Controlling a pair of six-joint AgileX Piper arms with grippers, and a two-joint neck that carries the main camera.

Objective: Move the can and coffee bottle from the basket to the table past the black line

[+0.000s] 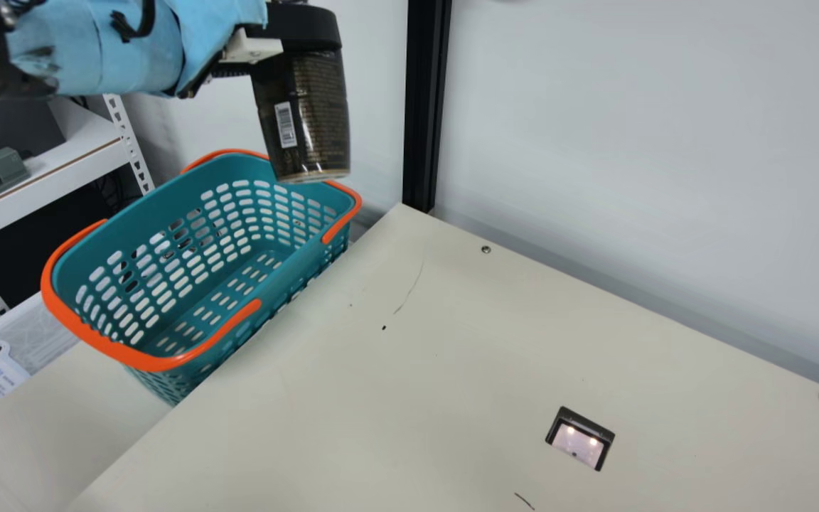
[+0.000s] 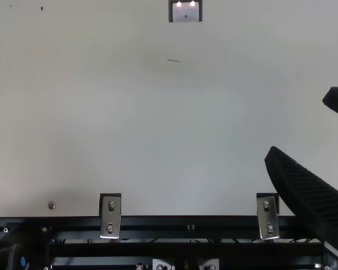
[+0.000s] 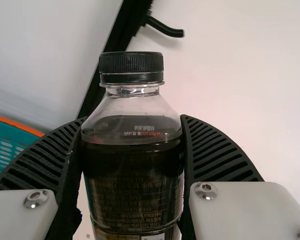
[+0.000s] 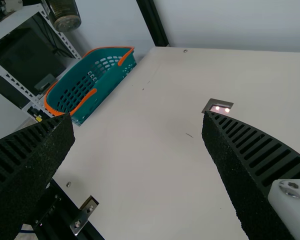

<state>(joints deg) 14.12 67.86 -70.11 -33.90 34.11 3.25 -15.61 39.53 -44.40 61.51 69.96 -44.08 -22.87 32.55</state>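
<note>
High over the far end of the teal basket (image 1: 267, 245), my left gripper (image 1: 304, 27) is shut on the dark coffee bottle (image 1: 306, 117), whose base hangs tilted above the basket rim. In the left wrist view, the bottle (image 3: 132, 165) has its black cap clear of the fingers, and the left gripper (image 3: 132, 120) presses it from both sides. My right gripper (image 2: 298, 124) is open over the table's right side in the top view; in the right wrist view, the right gripper (image 4: 137, 117) has its fingers wide apart with nothing between them.
The cream table (image 1: 395, 398) lies beside the basket, with a small black-framed plate (image 1: 580, 439) and a short black mark (image 1: 524, 501) on it. A black post (image 1: 425, 107) stands at the far corner; a white shelf (image 1: 40, 174) is behind the basket.
</note>
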